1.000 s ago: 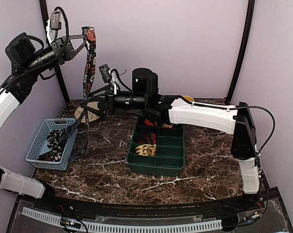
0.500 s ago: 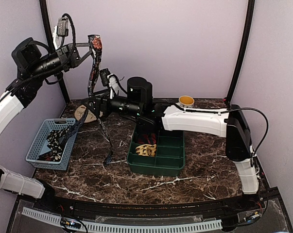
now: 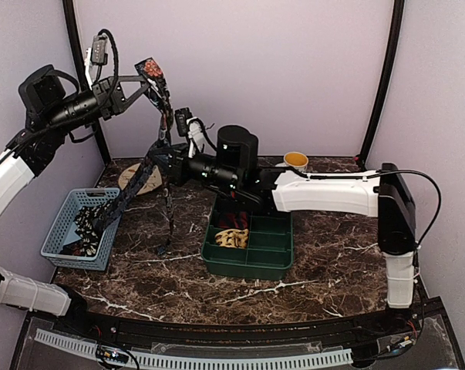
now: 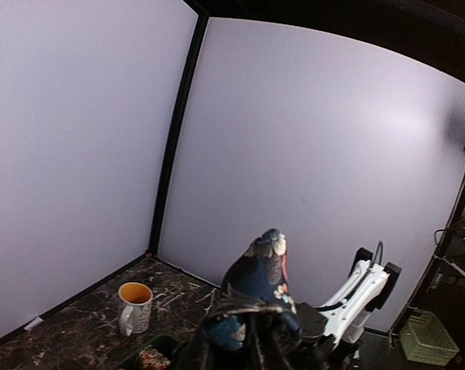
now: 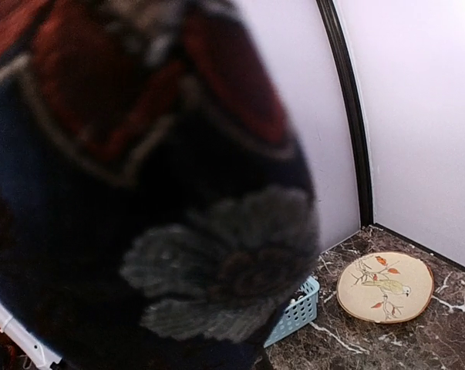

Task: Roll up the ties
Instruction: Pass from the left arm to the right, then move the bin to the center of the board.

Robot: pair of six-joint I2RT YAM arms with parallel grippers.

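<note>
Left arm is raised at 10 o'clock. The left tool (image 3: 142, 77) is pinched on the top end of the long dark floral-patterned fabric necktie (image 3: 164, 116) and holds it high against the back wall. The jaws look nearly together on the cloth. In the left wrist view the necktie (image 4: 259, 270) bunches up out of the fingers, and the fingertips themselves are hard to make out.

Right arm reaches across toward 10 o'clock. The right tool (image 3: 160, 158) is clamped shut on the same necktie partway down its length. In the right wrist view the fabric (image 5: 139, 193) fills most of the frame, blurred, with a navy ground and red and grey flowers.

Below the right tool the necktie runs two ways. One strand drops toward 6 o'clock, and its tip is at or just above the dark marble surface (image 3: 325, 247). The other slants toward 8 o'clock into the light blue plastic basket (image 3: 58, 231).

- Basket: at 9 o'clock on the surface, with more loose patterned ties (image 3: 89, 223) inside.
- Green compartment tray (image 3: 247, 266): at centre. It holds a red-black rolled tie (image 3: 234, 220) in a far-left cell and a yellow-cream rolled tie (image 3: 232, 238) in the cell just nearer.
- White mug with yellow inside (image 3: 296, 161): at 12 o'clock by the back wall, upright.
- Round tan disc with bird print (image 5: 385, 287): flat on the surface at 11 o'clock, beyond the basket.
</note>
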